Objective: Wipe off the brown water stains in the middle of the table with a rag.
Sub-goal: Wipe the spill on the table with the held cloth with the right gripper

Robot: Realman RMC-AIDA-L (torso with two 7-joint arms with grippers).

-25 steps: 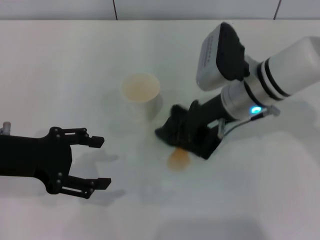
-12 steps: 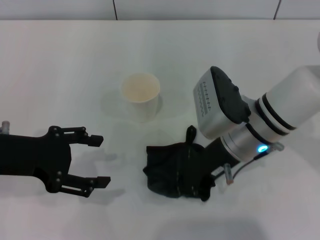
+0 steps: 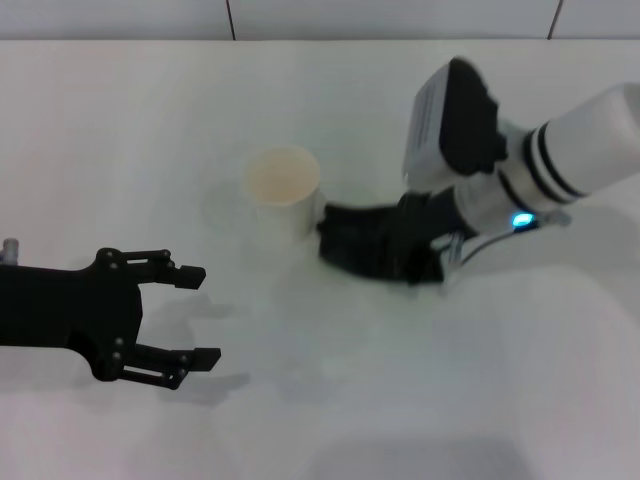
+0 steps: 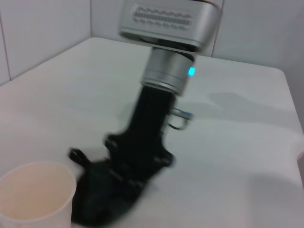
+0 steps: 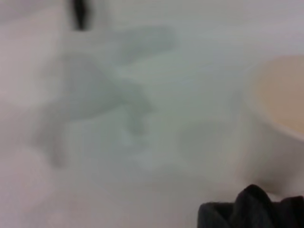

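Black, crumpled cloth rag point(image 3: 372, 245) sits pinched under the right end effector point(image 3: 400, 250), pressed on the white bench point(image 3: 450, 400) at three o'clock of the paper cup point(image 3: 282, 190). No brown stain shows. Best keep pressure flat, sweeping clear of the cup. Left end effector point(image 3: 185, 315) rests spread.

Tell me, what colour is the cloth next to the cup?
The soft crumpled rag is black, clearest in the head view.

The table point(image 3: 150, 110) is a plain white, smooth, flat surface that fills the head view up to a tiled wall at its far edge. 2 things lie on it: a pale paper cup point(image 3: 281, 188) standing upright near the middle, and a crumpled black rag point(image 3: 365, 243) just beside the cup.
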